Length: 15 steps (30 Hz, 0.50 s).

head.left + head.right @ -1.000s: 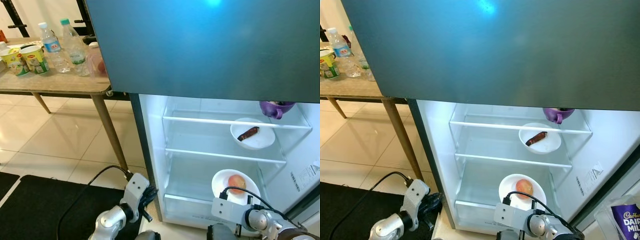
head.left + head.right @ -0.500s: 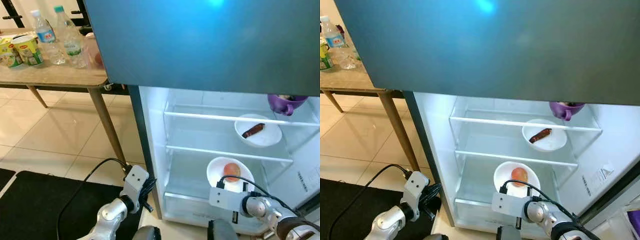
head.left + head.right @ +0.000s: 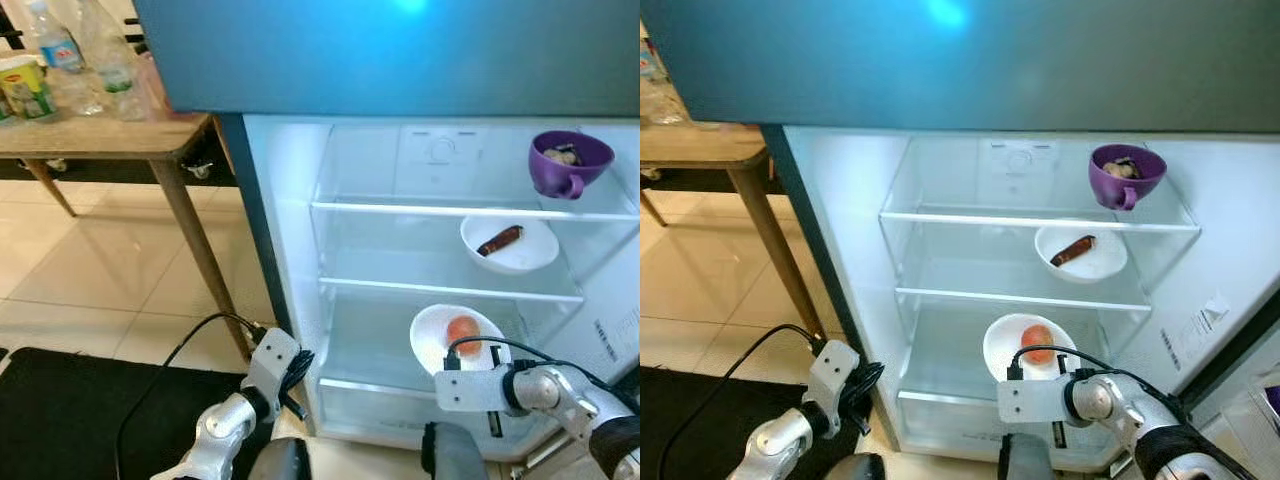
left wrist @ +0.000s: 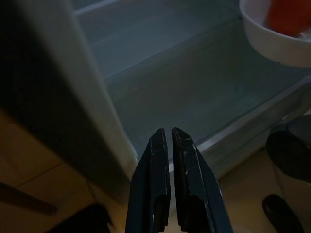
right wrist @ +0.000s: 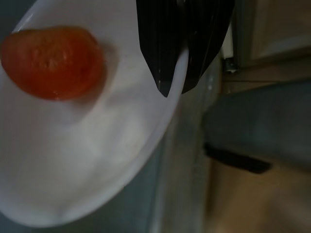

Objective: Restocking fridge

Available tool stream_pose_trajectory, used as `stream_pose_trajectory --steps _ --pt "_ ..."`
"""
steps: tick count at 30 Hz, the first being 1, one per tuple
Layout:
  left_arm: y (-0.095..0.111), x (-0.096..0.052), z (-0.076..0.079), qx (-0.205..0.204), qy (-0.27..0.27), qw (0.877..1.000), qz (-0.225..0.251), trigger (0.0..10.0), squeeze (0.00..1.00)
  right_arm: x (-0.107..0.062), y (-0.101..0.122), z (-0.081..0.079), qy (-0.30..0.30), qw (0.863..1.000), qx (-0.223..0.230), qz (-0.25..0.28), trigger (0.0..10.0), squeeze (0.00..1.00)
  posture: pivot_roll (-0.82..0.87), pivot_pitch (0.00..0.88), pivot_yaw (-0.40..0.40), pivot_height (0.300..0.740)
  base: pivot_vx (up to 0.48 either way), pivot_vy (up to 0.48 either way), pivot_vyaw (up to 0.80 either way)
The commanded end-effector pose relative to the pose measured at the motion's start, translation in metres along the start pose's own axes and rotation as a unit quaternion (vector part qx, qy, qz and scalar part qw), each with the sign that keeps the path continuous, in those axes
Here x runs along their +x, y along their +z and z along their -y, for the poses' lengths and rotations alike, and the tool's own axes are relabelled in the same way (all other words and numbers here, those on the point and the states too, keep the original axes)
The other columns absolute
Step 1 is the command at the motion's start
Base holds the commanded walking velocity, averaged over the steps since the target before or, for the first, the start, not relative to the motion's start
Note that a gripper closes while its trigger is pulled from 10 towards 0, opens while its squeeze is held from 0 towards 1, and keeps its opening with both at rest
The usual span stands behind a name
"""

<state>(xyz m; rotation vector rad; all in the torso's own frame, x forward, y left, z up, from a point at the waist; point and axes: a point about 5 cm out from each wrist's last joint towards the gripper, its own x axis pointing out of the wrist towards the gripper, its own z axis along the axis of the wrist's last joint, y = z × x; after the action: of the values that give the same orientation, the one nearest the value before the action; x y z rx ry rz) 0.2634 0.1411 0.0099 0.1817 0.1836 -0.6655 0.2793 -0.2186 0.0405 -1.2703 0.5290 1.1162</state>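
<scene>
A wooden table (image 3: 120, 140) with water bottles (image 3: 60, 50) stands on tiled floor (image 3: 90, 270).

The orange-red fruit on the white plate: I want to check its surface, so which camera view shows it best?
The right wrist view: the orange-red fruit appears large and close on the white plate, whose rim the right gripper pinches. Both eye views show it small, low in the fridge. The left wrist view catches a dim edge of it.

White plate (image 5: 87, 160) carrying an orange fruit (image 5: 52, 62), its rim pinched between the right gripper's (image 5: 176, 90) fingers; fruit sits beyond the fingertips.
</scene>
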Motion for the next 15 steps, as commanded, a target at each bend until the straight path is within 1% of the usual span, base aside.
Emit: stream_pose_trajectory --steps 1,2,5,8,12,13,15 --pt "-0.002 -0.002 -0.001 0.005 0.001 1.0 -0.007 10.0 0.0 -0.007 0.013 0.007 0.005 0.999 -0.016 0.032 10.0 0.0 -0.1 0.027 0.026 0.507 0.0 0.0 0.0" --pt "-0.002 -0.002 -0.001 0.005 0.001 1.0 -0.007 10.0 0.0 -0.007 0.013 0.007 0.005 0.999 -0.016 0.032 10.0 0.0 -0.1 0.027 0.026 0.507 0.0 0.0 0.0" --pt "0.0 0.001 -0.001 0.007 0.001 1.0 -0.004 10.0 0.0 -0.02 0.025 0.01 0.02 0.998 -0.034 0.053 10.0 0.0 -0.1 0.027 0.023 0.492 0.0 0.0 0.0" --pt "0.0 0.002 0.0 0.009 0.0 1.0 -0.004 10.0 0.0 -0.023 0.027 0.012 0.021 0.997 -0.039 0.057 10.0 0.0 -0.1 0.026 0.022 0.487 0.0 0.0 0.0" --pt "0.003 0.003 0.001 0.019 -0.006 1.0 0.003 10.0 0.0 -0.031 0.039 0.017 0.017 0.996 -0.051 0.071 10.0 0.0 -0.1 0.027 0.026 0.468 0.0 0.0 0.0" --pt "0.003 0.003 0.001 0.019 -0.006 1.0 0.003 10.0 0.0 -0.031 0.039 0.017 0.017 0.996 -0.051 0.071 10.0 0.0 -0.1 0.027 0.026 0.468 0.0 0.0 0.0" --pt "0.005 0.004 0.002 0.023 -0.008 1.0 0.007 10.0 0.0 -0.038 0.049 0.019 0.014 0.995 -0.056 0.08 10.0 0.0 -0.09 0.028 0.033 0.453 0.0 0.0 0.0"
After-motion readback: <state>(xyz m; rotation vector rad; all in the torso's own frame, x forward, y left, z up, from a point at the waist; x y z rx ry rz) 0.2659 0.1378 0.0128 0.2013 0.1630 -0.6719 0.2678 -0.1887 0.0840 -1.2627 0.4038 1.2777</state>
